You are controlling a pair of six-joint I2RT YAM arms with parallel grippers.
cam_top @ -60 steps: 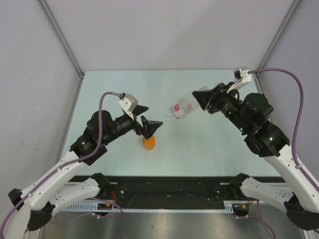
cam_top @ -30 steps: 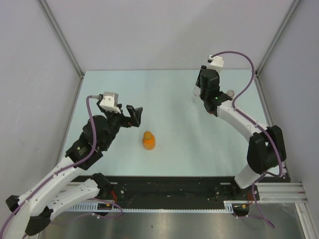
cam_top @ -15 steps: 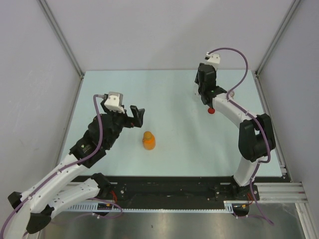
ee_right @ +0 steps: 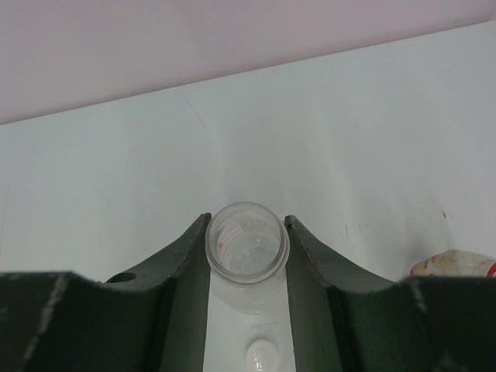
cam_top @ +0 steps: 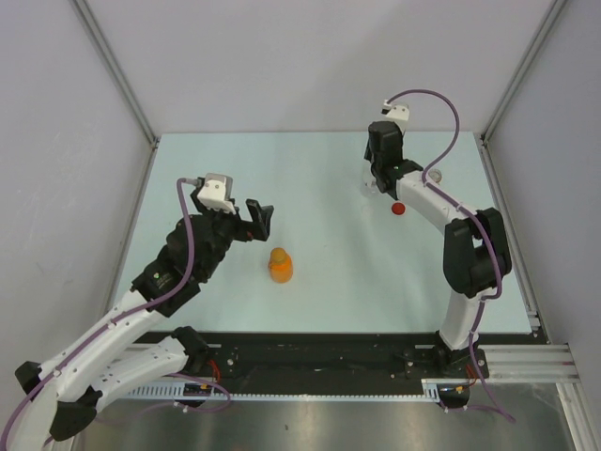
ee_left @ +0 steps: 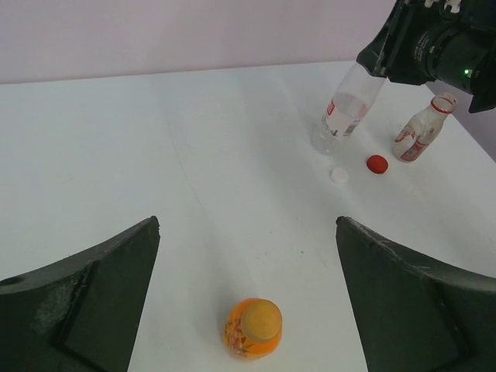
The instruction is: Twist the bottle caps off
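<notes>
Right hand swung back and down, clenched on uncapped clear plastic bottle; seat base flat on counter before letting go. Left hand released, near squat orange bottle.

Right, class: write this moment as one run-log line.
left gripper: open, near capped orange bottle | right gripper: shut on clear bottle, uncapped | red cap, white cap: on table

Bright, even, diffuse light from above. The table reads pale green overhead and nearly white in the left wrist view; shadows on it are faint and soft-edged. Overhead detail is sharp; in the wrist views the near fingers and the clear bottle appear slightly soft.
</notes>
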